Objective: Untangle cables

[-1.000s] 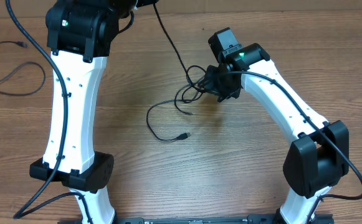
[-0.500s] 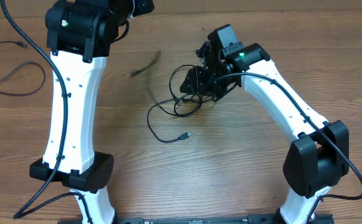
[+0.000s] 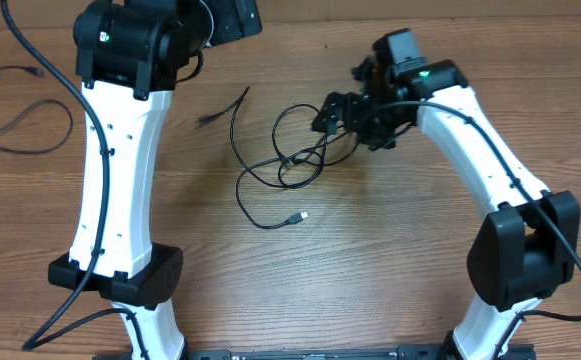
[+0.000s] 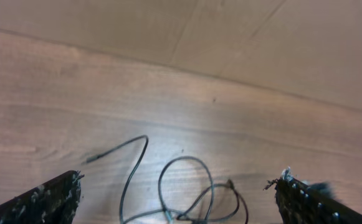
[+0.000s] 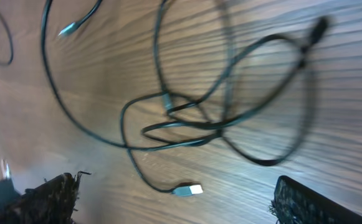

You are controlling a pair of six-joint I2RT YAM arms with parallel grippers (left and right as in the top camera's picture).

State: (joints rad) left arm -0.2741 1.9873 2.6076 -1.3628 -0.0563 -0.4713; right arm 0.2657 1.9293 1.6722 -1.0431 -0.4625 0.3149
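Note:
The cables (image 3: pixel 288 160) lie as a loose tangle of thin black loops on the wooden table, between the two arms. One end (image 3: pixel 205 119) trails off to the left and a silver-tipped plug (image 3: pixel 300 216) lies at the front. My right gripper (image 3: pixel 353 118) hovers at the tangle's right edge, open and holding nothing. In the right wrist view the loops (image 5: pixel 218 121) and the plug (image 5: pixel 190 190) lie below my spread right gripper (image 5: pixel 174 183). My left gripper (image 3: pixel 234 18) is at the back, open; in its wrist view the loops (image 4: pixel 187 163) lie under the left gripper (image 4: pixel 179 180).
A separate thin black cord (image 3: pixel 34 72) lies at the table's far left. The white left arm (image 3: pixel 115 170) stretches down the left side and the right arm (image 3: pixel 480 160) down the right. A tan wall (image 4: pixel 261 43) stands behind the table's back edge.
Both grippers have opened and let go of the cables. The strand stretched up to the left gripper has dropped onto the table. The right gripper has moved slightly back.

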